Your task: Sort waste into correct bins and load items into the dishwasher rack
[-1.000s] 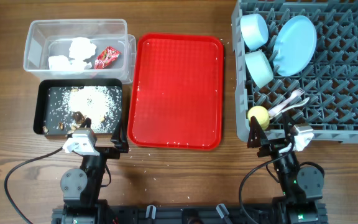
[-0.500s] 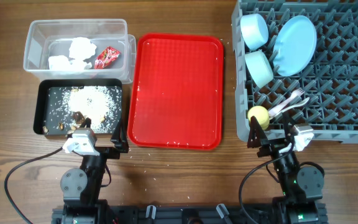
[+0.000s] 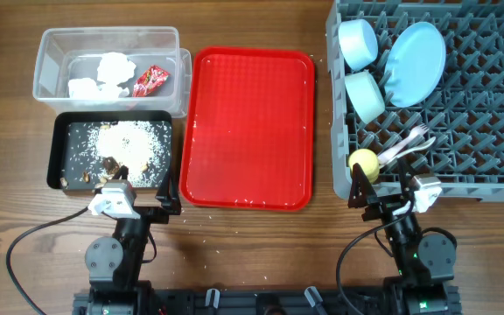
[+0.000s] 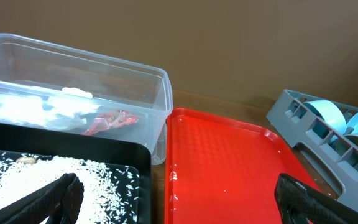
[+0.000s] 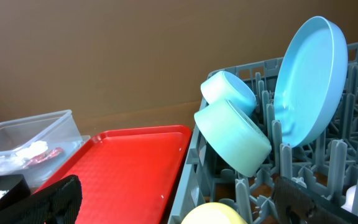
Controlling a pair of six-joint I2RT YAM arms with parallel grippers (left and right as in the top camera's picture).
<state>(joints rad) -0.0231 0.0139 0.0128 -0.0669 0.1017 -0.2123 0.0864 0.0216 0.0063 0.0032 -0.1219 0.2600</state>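
The grey dishwasher rack (image 3: 488,122) at the right holds a light blue plate (image 3: 415,61), two light blue bowls (image 3: 357,42) (image 3: 366,94), a yellow cup (image 3: 363,163) and a white spoon and fork (image 3: 407,143). The clear tub (image 3: 55,39) holds white tissue pieces (image 3: 112,68) and the red wrapper (image 3: 151,80). The black tray (image 3: 57,144) holds white crumbs and brown bits (image 3: 125,144). My left gripper (image 3: 169,197) is open and empty above the near edge of the black tray. My right gripper (image 3: 367,194) is open and empty in front of the rack. The plate (image 5: 309,81) and bowls (image 5: 232,134) show in the right wrist view.
A flat red tray (image 3: 250,127) lies between the bins and the rack, with a few crumbs on it. It also shows in the left wrist view (image 4: 222,168). Both arm bases sit at the near table edge.
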